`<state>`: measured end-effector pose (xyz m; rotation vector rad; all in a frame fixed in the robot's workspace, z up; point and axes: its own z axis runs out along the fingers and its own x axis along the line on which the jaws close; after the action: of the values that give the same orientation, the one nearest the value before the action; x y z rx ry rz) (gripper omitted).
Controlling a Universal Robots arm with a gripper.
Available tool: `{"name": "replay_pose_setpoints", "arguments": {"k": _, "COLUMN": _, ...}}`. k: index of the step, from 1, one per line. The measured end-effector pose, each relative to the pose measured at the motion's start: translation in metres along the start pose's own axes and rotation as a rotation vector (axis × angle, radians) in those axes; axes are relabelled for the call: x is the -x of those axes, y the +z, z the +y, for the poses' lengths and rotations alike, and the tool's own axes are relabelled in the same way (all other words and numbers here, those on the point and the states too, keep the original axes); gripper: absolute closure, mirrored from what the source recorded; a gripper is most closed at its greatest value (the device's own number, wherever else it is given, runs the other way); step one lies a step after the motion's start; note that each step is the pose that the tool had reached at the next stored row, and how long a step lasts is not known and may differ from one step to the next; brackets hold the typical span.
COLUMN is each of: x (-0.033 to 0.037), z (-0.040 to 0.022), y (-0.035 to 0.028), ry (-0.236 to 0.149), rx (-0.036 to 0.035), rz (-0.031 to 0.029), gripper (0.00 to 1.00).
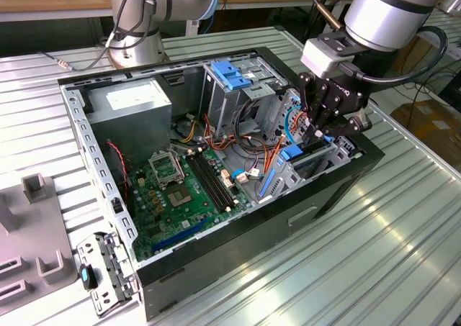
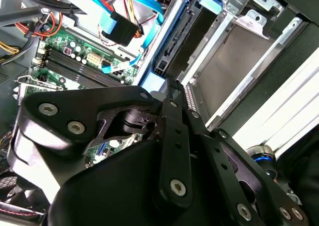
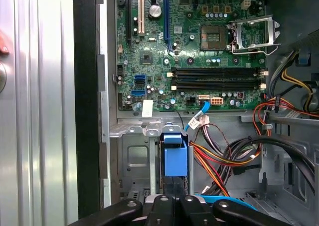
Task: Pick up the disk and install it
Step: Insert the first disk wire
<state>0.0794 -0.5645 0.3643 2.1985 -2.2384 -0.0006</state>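
- The gripper point(image 1: 314, 134) hung low at the exterior view's right end of the open computer case point(image 1: 238, 247), and its jaws looked shut beside the disk point(image 1: 295, 155).
- The disk stood on edge inside the drive cage point(image 1: 338, 153), directly beyond the jaws and touching them.
- Its long axis ran away from the jaws toward the motherboard point(image 1: 180, 189), with the blue rail point(image 3: 174, 158) leading and the connector edge point(image 2: 172, 44) exposed.

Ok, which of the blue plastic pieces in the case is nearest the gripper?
The darker blue tab on the disk, right at the gripper; the light-blue latch atop the metal cage sits off toward the exterior view's left.
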Motion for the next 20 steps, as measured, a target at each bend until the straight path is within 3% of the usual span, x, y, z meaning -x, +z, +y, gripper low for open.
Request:
{"name": "replay_pose_setpoints", "arguments": {"k": 9, "x": 0.0001, "z": -0.0009, "y": 0.0002, "ry": 0.000, "rx": 0.0000, "rz": -0.0002, "gripper": 0.89}}
{"name": "replay_pose_setpoints", "arguments": {"k": 13, "x": 0.0001, "z": -0.0088, "y": 0.0002, "ry": 0.000, "rx": 0.0000, "rz": -0.0001, "gripper": 0.89}}
{"name": "replay_pose_setpoints", "arguments": {"k": 20, "x": 0.0006, "z": -0.0312, "y": 0.0000, "ry": 0.000, "rx": 0.0001, "rz": 0.0001, "gripper": 0.89}}
